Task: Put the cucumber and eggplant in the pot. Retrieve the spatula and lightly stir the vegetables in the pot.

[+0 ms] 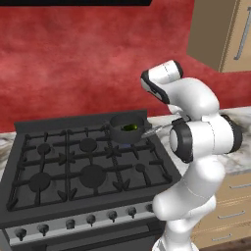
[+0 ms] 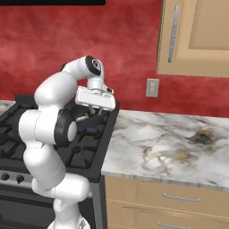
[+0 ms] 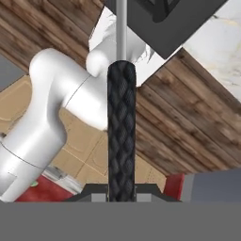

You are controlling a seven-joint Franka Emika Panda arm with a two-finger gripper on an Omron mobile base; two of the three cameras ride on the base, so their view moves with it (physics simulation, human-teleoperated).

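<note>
The spatula (image 3: 121,132) is nearest to the camera in the hand view: its dark, woven-looking handle rises straight between the two fingertips, which are pressed together on it, and a thin silver shaft continues beyond. So the gripper (image 2: 93,108) pinches the spatula. In the left base view the pale blade end (image 1: 153,130) points toward the pot (image 1: 126,129), just beside its rim. The pot stands on a rear burner of the stove (image 1: 73,166), and something green, probably the cucumber (image 1: 130,128), lies inside it. I cannot make out the eggplant. I judge the stirring step is in hand. The next move needs the blade lowered into the pot and moved gently, without pushing the pot.
</note>
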